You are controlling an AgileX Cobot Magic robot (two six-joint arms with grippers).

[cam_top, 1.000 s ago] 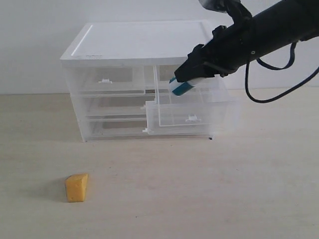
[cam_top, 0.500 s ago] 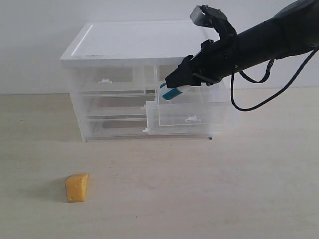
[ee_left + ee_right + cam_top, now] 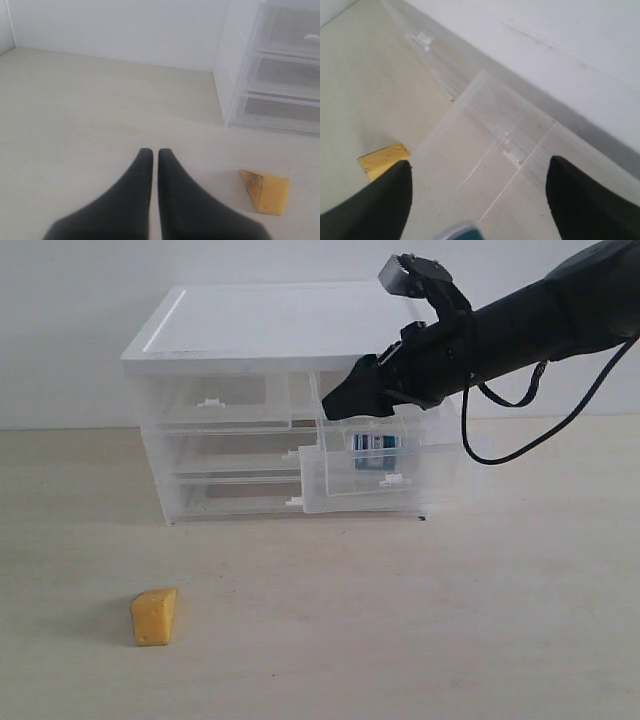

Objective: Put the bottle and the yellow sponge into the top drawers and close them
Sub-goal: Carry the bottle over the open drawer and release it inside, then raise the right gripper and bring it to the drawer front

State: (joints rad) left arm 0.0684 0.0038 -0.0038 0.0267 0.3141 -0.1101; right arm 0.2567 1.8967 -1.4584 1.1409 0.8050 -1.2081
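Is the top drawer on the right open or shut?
Open. The right top drawer sticks out of the cabinet front, and the bottle lies inside it.

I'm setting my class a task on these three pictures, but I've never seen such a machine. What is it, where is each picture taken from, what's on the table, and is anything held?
It is a two-armed robot; each arm ends in a two-fingered gripper. The wide picture comes from a camera off the arms. The other two come from cameras on the wrists, looking along the fingers. On the pale wooden table stand a clear plastic drawer cabinet with a white top and, in front, a yellow wedge-shaped foam sponge. The right gripper hangs open over the pulled-out clear top right drawer. The small white bottle with a teal label is inside that drawer, not gripped. The left gripper is shut and empty.
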